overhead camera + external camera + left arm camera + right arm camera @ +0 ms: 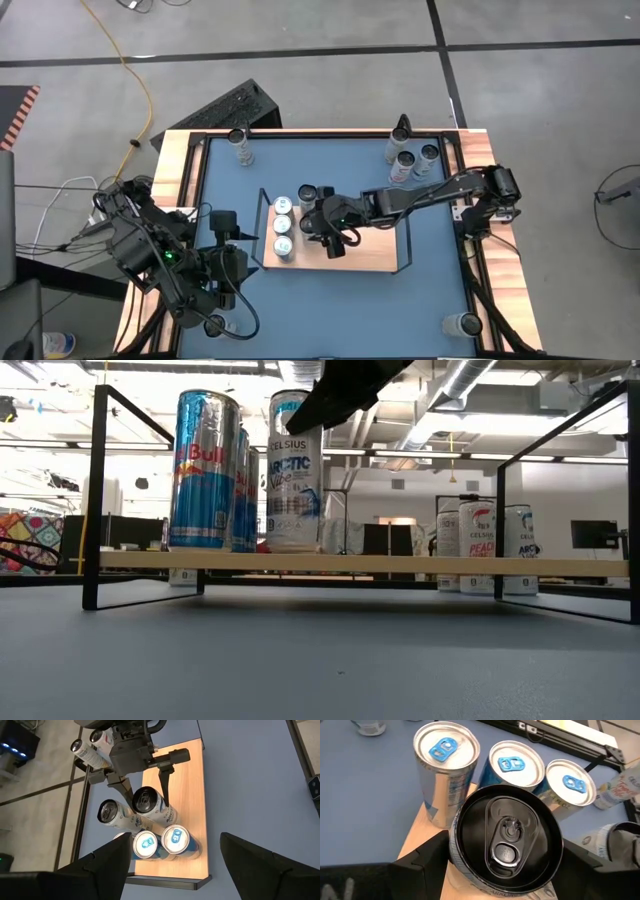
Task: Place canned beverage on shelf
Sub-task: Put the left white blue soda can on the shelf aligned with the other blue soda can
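Note:
The shelf [380, 255], a light-wood board in a black wire frame, lies mid-table. Three silver-topped Red Bull cans [283, 226] stand in a row at its left end and also show in the low view [203, 470]. My right gripper [328, 228] reaches over the shelf and is shut on a black-topped Celsius can [505, 837] next to that row. The can stands upright on the board [293, 480]. My left gripper [222, 224] is open and empty above the table, left of the shelf. My right gripper pinches the Celsius can's upper wall [159, 807], just under the rim, between its two fingers [163, 780], one on either side. The fingers come from above, slanting down. The can stands upright with its base [292, 548] on the shelf board.
A second black-topped can [307, 192] stands at the shelf's far edge. Loose cans stand at the far left [240, 145], the far right [405, 165], the near right corner [462, 323] and the near left [215, 325]. The shelf's right half [190, 795] is bare wood.

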Robot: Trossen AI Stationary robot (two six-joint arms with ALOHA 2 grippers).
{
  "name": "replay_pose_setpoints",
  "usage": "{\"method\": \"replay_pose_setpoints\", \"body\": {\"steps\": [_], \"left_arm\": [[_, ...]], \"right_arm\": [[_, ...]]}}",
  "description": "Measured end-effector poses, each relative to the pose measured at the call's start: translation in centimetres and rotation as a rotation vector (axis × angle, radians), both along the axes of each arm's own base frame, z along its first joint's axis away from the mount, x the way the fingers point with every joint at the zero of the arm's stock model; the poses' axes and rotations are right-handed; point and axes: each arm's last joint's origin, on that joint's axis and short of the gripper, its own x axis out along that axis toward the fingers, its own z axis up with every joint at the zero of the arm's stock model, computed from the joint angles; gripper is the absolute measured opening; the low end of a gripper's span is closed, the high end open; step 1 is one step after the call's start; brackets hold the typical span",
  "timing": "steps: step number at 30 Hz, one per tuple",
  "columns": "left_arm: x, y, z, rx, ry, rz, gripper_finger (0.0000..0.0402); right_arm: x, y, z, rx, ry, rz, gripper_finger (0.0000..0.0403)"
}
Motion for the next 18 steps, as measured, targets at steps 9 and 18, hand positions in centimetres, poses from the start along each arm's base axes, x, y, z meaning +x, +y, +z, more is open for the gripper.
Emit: {"method": "replay_pose_setpoints", "body": {"steps": [9, 18], "left_arm": [[0.0, 0.0, 0.0, 0.0, 0.0, 0.0, 0.0286], [0.0, -0.01, 0.0, -0.001, 0.0, 0.0, 0.0286]], "right_arm": [[0.07, -0.38, 0.05, -0.019, -0.004, 0.013, 0.028], [0.14, -0.72, 0.09, 0.0, -0.007, 0.012, 0.028]]}}
